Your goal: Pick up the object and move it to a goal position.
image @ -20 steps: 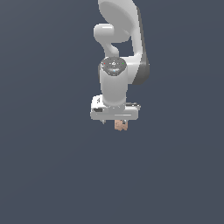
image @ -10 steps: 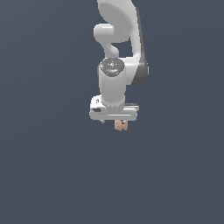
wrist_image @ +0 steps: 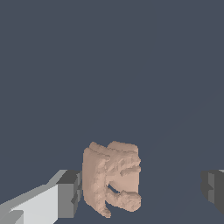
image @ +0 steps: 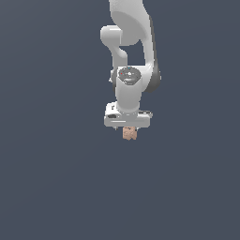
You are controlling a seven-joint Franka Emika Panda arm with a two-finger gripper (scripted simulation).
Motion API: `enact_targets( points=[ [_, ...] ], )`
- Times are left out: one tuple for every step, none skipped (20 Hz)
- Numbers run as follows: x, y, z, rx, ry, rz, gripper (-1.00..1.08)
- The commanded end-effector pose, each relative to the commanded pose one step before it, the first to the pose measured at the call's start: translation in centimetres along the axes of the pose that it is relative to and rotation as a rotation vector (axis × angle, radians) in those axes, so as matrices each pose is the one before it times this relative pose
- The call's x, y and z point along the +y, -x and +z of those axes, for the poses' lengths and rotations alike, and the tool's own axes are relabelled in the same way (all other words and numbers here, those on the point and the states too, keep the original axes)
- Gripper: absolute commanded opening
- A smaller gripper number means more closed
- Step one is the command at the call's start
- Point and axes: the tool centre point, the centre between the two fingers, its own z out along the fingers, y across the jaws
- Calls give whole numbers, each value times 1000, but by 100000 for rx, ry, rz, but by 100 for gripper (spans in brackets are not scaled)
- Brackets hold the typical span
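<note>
The object (image: pixel 130 133) is a small pinkish-tan mottled lump just below the white hand in the exterior view. My gripper (image: pixel 128 127) points straight down over it. In the wrist view the object (wrist_image: pixel 111 177) stands between the fingers of my gripper (wrist_image: pixel 140 190). One fingertip (wrist_image: pixel 66 194) is right beside it, touching or nearly so. The other fingertip (wrist_image: pixel 214 186) is far from it with a wide gap. The jaws are open and grip nothing.
A plain dark grey-blue surface (image: pixel 56 187) fills both views. The white arm (image: pixel 133 28) rises behind the hand toward the top of the exterior view. No other objects show.
</note>
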Motion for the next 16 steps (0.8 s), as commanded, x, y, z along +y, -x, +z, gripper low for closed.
enact_targets(
  points=[
    [-701, 1197, 1002, 188, 354, -146, 100],
    [-232, 422, 332, 66, 110, -51, 100],
    [-208, 390, 299, 59, 92, -48, 100],
    [-184, 357, 269, 49, 73, -42, 100],
    [-174, 325, 230, 61, 87, -54, 100],
    [-140, 287, 209, 36, 48, -34, 100],
    [-124, 251, 177, 37, 47, -35, 100],
    [-84, 209, 163, 0, 0, 0, 100],
    [-110, 183, 103, 64, 79, -63, 100],
    [-53, 134, 102, 0, 0, 0, 100],
    [-37, 96, 73, 0, 0, 0, 100],
    [-47, 64, 26, 38, 44, -38, 100],
    [-7, 19, 14, 0, 0, 0, 100],
    [22, -93, -60, -80, -10, -54, 100],
    [0, 2, 34, 0, 0, 0, 100],
    [-1, 5, 103, 0, 0, 0, 100]
  ],
)
